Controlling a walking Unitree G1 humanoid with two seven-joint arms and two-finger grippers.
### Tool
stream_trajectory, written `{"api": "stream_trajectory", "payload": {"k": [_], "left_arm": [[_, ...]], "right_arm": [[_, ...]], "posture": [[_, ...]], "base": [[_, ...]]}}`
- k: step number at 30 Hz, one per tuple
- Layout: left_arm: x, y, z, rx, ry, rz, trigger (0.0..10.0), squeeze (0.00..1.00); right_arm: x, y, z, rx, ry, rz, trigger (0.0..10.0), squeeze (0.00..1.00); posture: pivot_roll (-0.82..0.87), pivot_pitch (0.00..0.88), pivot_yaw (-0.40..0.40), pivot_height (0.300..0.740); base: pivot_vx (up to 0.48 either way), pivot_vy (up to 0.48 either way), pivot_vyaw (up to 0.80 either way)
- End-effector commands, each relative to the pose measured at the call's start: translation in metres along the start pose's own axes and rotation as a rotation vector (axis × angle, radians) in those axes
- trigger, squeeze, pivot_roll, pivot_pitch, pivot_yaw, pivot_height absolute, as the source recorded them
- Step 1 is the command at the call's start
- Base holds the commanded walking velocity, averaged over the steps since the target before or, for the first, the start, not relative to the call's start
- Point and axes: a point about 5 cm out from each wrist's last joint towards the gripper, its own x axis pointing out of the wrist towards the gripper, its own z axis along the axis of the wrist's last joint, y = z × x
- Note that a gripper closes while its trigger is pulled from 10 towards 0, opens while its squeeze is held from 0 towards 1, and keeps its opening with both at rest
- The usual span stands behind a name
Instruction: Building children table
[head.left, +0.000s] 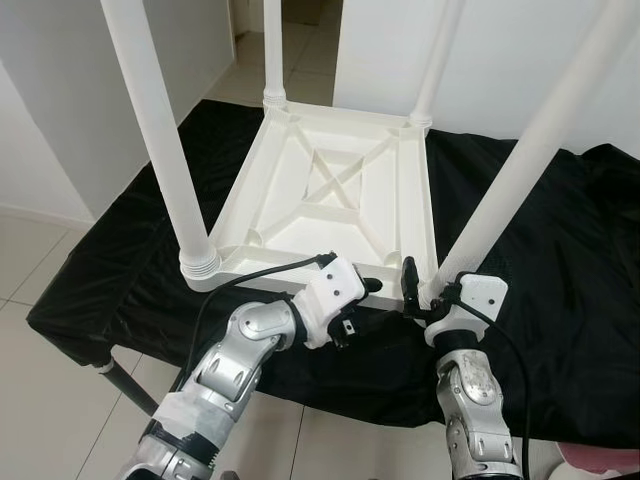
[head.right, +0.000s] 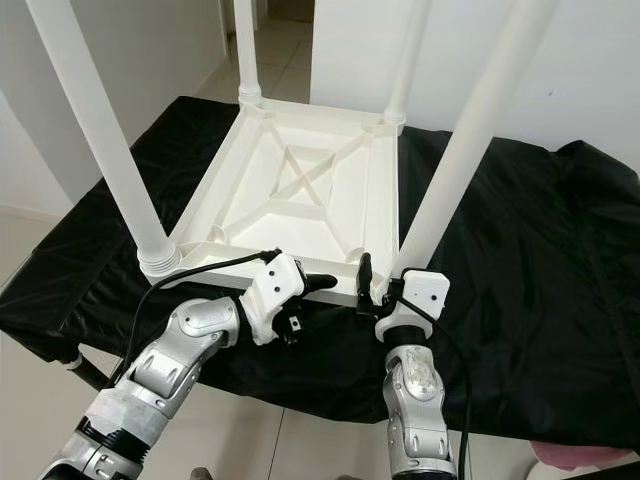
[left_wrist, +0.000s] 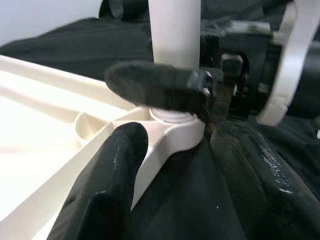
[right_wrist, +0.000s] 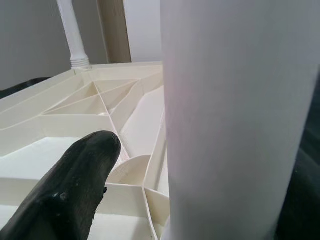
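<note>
Clearly, scene: a white plastic children's table (head.left: 330, 190) was seen turned upside down on a black cloth (head.left: 560, 250) draped over a low support.
Table: its ribbed underside was turned upward, with an X-shaped brace in the middle, and four white legs rose from the corners.
Legs: the near-left leg (head.left: 160, 130) was seated in its threaded collar at the front left corner; the near-right leg (head.left: 530, 150) stood in the front right corner socket; the two far legs (head.left: 272, 50) were set at the back corners.
Left gripper (head.left: 365, 288): it was held at the table's front edge, just left of the near-right leg, with its fingers spread apart around the corner socket and nothing clamped between them, as seen in the left wrist view.
Right gripper (head.left: 412, 290): it was placed against the base of the near-right leg; one black finger (right_wrist: 70, 195) was seen on the table side of the leg and the leg lay between the fingers, but with a gap beside it, so the leg was not held.
Surroundings: white walls, a pale tiled floor (head.left: 50, 400) and a doorway behind the table were visible.
</note>
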Motion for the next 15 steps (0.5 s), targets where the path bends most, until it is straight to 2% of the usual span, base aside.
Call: {"api": "stream_trajectory", "payload": {"k": [1,3,5,9,11,14,15], "left_arm": [[-0.002,0.003,-0.002,-0.005,-0.003,0.066,10.0,0.0],[-0.007,0.004,0.0,-0.002,-0.035,0.058,10.0,0.0],[-0.007,0.004,0.0,-0.002,-0.035,0.058,10.0,0.0],[-0.012,0.003,0.006,-0.023,-0.069,0.007,10.0,0.0],[-0.012,0.003,0.006,-0.023,-0.069,0.007,10.0,0.0],[-0.013,0.0,0.01,-0.03,-0.08,-0.048,10.0,0.0],[-0.013,-0.002,0.011,-0.027,-0.081,-0.066,10.0,0.0]], "right_arm": [[-0.002,0.003,-0.002,0.011,0.0,0.017,10.0,0.0],[-0.002,-0.004,-0.002,-0.003,-0.001,0.076,10.0,0.0],[-0.002,-0.004,-0.002,-0.003,-0.001,0.076,10.0,0.0],[0.004,-0.017,0.0,-0.016,0.014,0.207,10.0,0.0],[0.004,-0.017,0.0,-0.016,0.014,0.207,10.0,0.0],[0.012,-0.027,0.004,-0.047,0.026,0.32,10.0,0.0],[0.019,-0.033,0.005,-0.069,0.036,0.371,9.4,0.0]], "posture": [[-0.08,0.0,-0.026,0.74],[-0.08,0.0,-0.02,0.74],[-0.08,0.0,-0.02,0.74],[-0.08,0.0,-0.019,0.74],[-0.08,0.0,-0.019,0.74],[-0.08,0.0,-0.017,0.74],[-0.07,0.0,-0.014,0.74]], "base": [[0.0,0.0,0.0],[0.0,0.0,0.0],[0.0,0.0,0.0],[0.0,0.0,0.0],[0.0,0.0,0.0],[0.0,0.0,0.0],[0.0,0.0,0.0]]}}
